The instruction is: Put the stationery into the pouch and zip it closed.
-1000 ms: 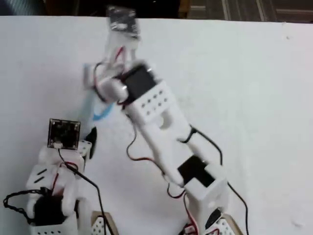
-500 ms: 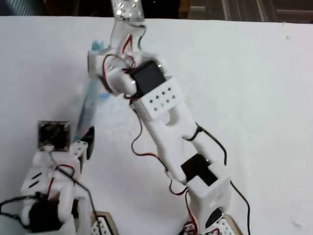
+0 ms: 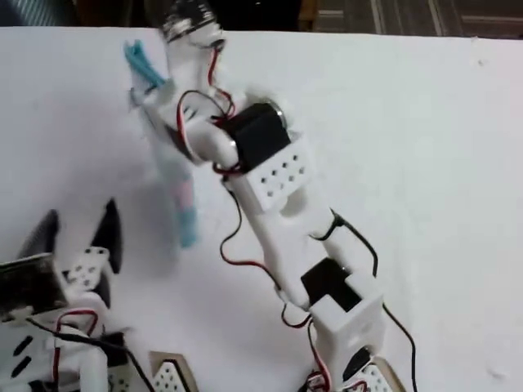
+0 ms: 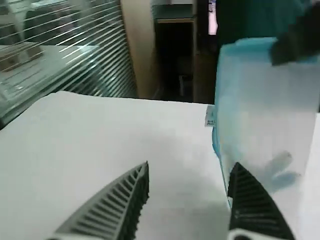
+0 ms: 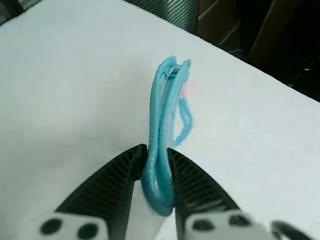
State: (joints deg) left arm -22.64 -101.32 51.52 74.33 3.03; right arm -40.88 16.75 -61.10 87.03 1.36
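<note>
The white table [image 3: 425,147] takes up nearly all of the high view. Across it the right arm [image 3: 278,212] stretches from the near edge up toward the far left corner. The left arm [image 3: 57,327] sits low at the near left corner.

The pouch [image 3: 176,184] is a see-through bag with a light blue edge. It is at the far left of the table, beside the right arm's wrist, and runs from the far edge back toward the left arm. A pink and blue patch shows through its lower part; what that is cannot be told.

In the left wrist view the pouch [image 4: 260,110] stands upright over the table, just beyond one finger of the left claw [image 4: 190,167]. That claw is spread wide with nothing between its fingers, and in the high view it [image 3: 78,224] sits apart from the pouch.

The right claw [image 5: 157,150] is pinched narrow on the pouch's blue edge [image 5: 162,125], which rises folded between the two black fingers [image 5: 117,172].
</note>
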